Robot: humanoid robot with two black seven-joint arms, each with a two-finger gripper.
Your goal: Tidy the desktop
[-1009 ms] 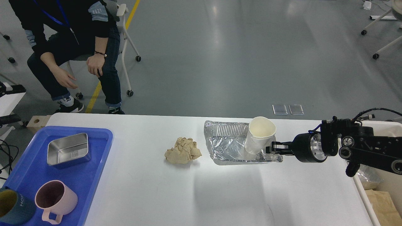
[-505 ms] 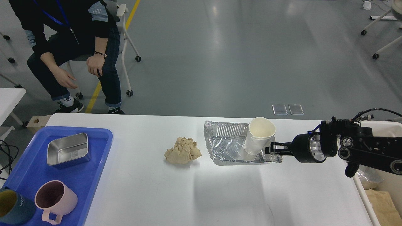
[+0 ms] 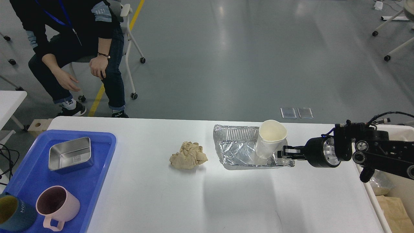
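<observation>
Moving rightward with the white paper cup inside, the crumpled silver foil tray is following the right claw, clamped on its rim. Probably it is being carried above the white worktop toward frame right.

The white surface carries a blue tray at its left edge and a crumpled brown paper ball near the middle, and just right of that, apart from it, a crinkled foil tray is held above the surface.
</observation>
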